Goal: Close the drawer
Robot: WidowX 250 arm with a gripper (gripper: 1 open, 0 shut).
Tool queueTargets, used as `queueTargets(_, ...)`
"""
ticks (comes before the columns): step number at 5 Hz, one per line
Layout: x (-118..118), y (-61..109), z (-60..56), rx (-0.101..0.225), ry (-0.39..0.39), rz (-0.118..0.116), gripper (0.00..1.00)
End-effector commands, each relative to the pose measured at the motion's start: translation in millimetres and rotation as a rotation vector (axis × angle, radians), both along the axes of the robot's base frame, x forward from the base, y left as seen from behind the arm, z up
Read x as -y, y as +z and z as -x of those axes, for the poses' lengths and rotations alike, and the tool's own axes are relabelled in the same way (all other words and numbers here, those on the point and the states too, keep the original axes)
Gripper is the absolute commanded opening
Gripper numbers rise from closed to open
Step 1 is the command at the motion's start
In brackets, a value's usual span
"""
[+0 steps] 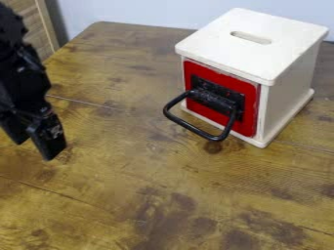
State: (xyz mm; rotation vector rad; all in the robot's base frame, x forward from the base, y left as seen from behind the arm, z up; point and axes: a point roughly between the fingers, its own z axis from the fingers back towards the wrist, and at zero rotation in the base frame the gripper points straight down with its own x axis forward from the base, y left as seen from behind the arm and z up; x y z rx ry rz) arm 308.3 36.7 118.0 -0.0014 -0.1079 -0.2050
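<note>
The drawer [225, 98] has a red front with a black panel and sits in a pale wooden cube box [255, 44] with a slot in its top, at the upper right. Its large black wire loop handle [196, 119] hangs out toward the table's middle. My black gripper [35, 135] stands at the far left, pointing down, well apart from the drawer and handle. Its fingers look spread with nothing between them, though they are dark and hard to separate.
The worn wooden table [156, 195] stretches across the view. A pale wall and a wooden strip [46, 24] stand at the back left corner.
</note>
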Motion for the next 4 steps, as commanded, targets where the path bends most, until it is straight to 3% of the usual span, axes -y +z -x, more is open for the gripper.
queueTargets(1, -2.5, 26.4, -3.3, 0.053, -0.026, 0.0, 1.0)
queueTargets(2, -12.3, 24.8, -5.9, 0.069, -0.048, -0.003, 1.0)
queueTargets(4, -21.1, 18.1, -20.1, 0.056, -0.108, 0.002, 1.0)
